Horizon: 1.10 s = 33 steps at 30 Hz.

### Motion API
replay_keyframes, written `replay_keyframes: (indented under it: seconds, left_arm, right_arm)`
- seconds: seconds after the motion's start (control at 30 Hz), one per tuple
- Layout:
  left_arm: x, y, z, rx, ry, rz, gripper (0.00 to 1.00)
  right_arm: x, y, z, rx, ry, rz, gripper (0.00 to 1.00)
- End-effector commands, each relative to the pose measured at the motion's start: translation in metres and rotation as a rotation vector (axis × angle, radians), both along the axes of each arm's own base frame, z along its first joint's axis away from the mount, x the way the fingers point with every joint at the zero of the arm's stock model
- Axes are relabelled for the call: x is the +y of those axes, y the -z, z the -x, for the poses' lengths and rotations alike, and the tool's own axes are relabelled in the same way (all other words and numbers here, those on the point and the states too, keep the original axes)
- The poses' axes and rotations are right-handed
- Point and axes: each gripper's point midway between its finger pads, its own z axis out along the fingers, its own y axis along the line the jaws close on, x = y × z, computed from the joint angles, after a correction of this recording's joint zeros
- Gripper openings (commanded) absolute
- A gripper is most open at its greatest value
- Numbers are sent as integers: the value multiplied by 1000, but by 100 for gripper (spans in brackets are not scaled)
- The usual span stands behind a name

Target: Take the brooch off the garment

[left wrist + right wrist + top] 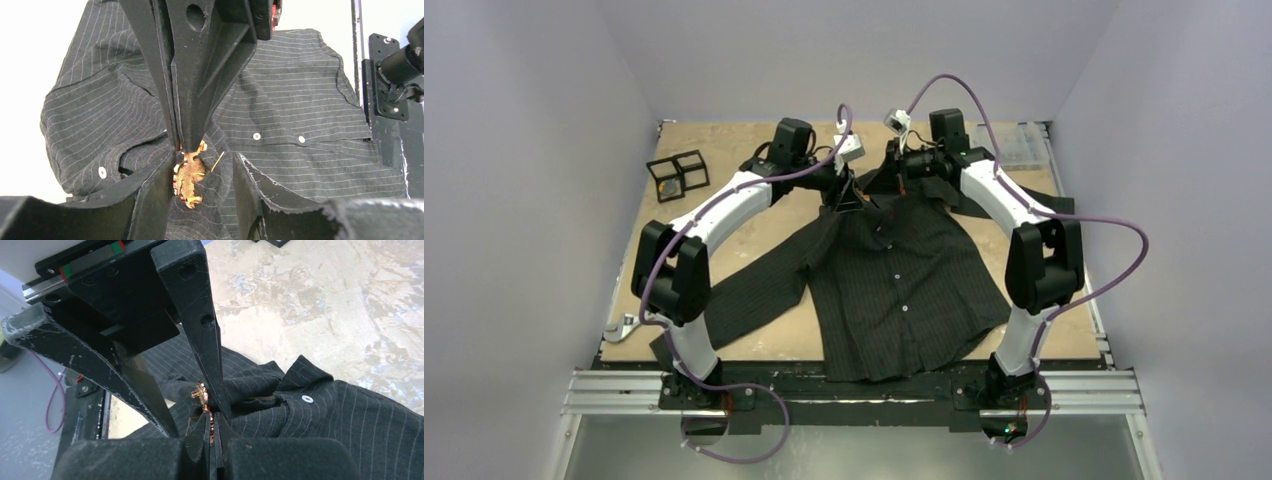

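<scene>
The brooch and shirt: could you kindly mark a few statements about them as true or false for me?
1. The brooch is gold-coloured. True.
2. The right jaws stand wide open. False: they are shut on the brooch.
3. The shirt has white buttons. True.
4. The shirt hangs from a rail. False: it lies on the table.
5. The left jaws are apart, with the brooch between them. True.
</scene>
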Motion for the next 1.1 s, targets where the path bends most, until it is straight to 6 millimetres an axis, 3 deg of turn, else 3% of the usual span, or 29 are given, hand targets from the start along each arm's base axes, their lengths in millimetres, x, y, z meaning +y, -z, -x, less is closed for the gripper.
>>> replay_keyframes:
  seconds: [0.0,0.23,0.5,0.67,0.9,1.07]
  left_arm:
    - [9,-40,0,-93,47,74,46]
    - [46,-39,-24,-70,-50,33,46]
    - [58,-14,-2,57,-119,11,45]
    - [57,-3,9,100,-119,6,45]
    - [47,6,12,118,-110,17,30]
    - [37,6,22,103,-69,26,26]
  right_arm:
    - [-7,-34,-1,-177,22,4,0]
    - [-10,-31,-4,-245,97,-2,0]
    - [1,-39,-18,-321,274,-57,0]
    - [12,-40,-17,-294,322,-96,0]
    - [29,-43,-23,-273,349,-144,0]
    - [34,-38,-28,-275,366,-145,0]
